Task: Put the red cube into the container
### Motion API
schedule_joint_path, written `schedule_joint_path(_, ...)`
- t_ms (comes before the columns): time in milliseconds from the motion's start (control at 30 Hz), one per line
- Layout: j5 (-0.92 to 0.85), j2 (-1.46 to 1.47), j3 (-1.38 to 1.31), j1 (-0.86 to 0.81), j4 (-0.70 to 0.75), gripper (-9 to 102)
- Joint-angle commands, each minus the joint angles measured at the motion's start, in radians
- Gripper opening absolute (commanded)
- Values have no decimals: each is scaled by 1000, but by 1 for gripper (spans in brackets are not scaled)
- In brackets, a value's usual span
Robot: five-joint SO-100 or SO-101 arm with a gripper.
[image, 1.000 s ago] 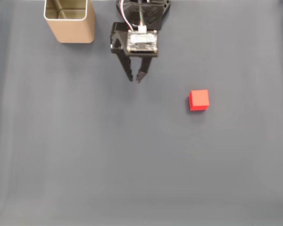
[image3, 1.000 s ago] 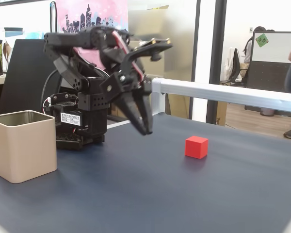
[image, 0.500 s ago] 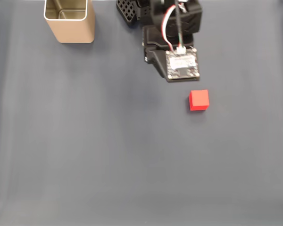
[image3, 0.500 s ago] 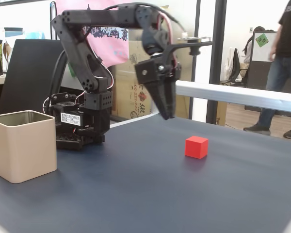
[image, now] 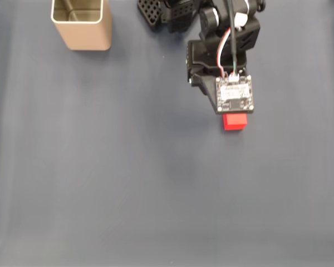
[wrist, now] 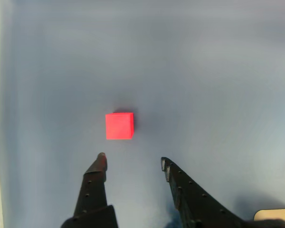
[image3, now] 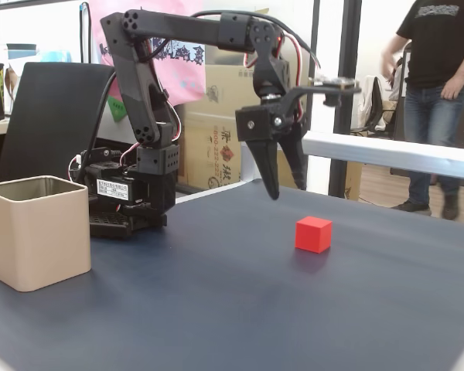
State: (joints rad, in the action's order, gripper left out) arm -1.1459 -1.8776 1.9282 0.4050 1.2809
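The red cube [image: 235, 122] lies on the dark table right of centre, its far edge covered by the arm's wrist board [image: 235, 95] in a fixed view from above. In the wrist view the red cube [wrist: 119, 126] sits just ahead of my open gripper [wrist: 133, 161], slightly left of the gap, with nothing between the fingers. From the side, my gripper [image3: 286, 188] points down and hovers above the table, just behind and left of the cube [image3: 313, 233]. The tan container [image: 81, 25] stands upright at the far left, also low on the left as the container [image3: 37, 230].
The arm's base [image3: 131, 193] stands at the table's back edge beside the container. A white rail [image3: 387, 151] runs behind the table. A person [image3: 433, 93] stands in the background on the right. Open dark tabletop [image: 128, 183] spreads in front.
The arm has swung right, away from the container's side, and reached out over the red cube. The gripper now points straight down. A person has walked into the background.
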Motion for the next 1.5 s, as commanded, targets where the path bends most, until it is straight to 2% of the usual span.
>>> schedule_joint_path(0,12,11,-40,14,-35,33)
schedule_joint_path(167,14,41,-9,6,-118,40)
schedule_joint_path(333,14,94,0,6,-176,42)
schedule_joint_path(1167,34,313,17,54,-428,41)
schedule_joint_path(1467,57,337,9,74,-453,41)
